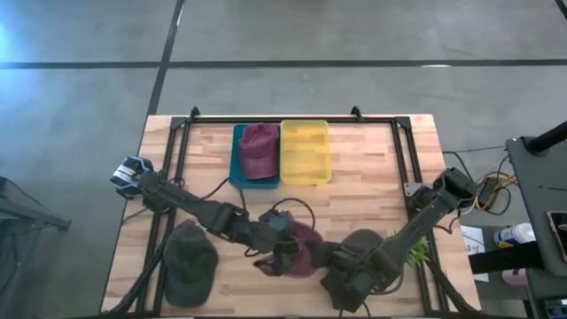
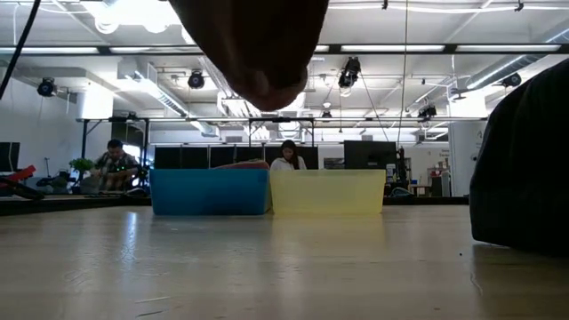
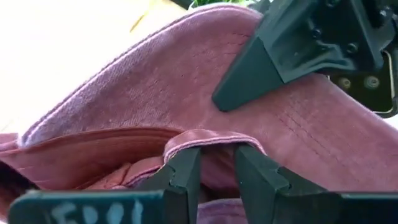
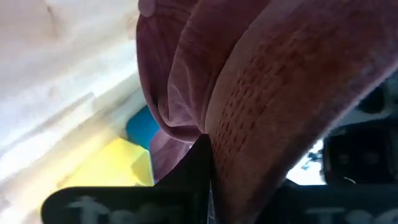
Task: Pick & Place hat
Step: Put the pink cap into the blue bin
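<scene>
A maroon hat [image 1: 299, 246] hangs between my two grippers near the table's near edge, and the low view shows it in the air [image 2: 258, 44]. My left gripper [image 1: 282, 241] comes in from the left and is part open at it. My right gripper [image 1: 324, 258] comes in from the right and is shut on it. A second maroon hat [image 1: 259, 149] lies in the blue bin [image 1: 237, 164]. The yellow bin [image 1: 304, 151] stands beside it. My left gripper [image 3: 217, 155] has its two fingers apart at a rolled edge of the hat's crown cloth [image 3: 211, 138]. The hat is lifted clear of the table. My right gripper [image 4: 208, 165] is shut on the stitched brim [image 4: 261, 112]. One finger [image 4: 199, 168] lies on one face, and the brim hides part of the other finger. In the left wrist view, a finger [image 3: 261, 68] lies flat on the brim.
A dark green hat [image 1: 190, 261] lies on the table near its left near corner. Another dark hat [image 1: 363, 244] [image 2: 524, 169] sits to the right, under my right arm. The two bins stand at the far middle. People sit in the room beyond the table.
</scene>
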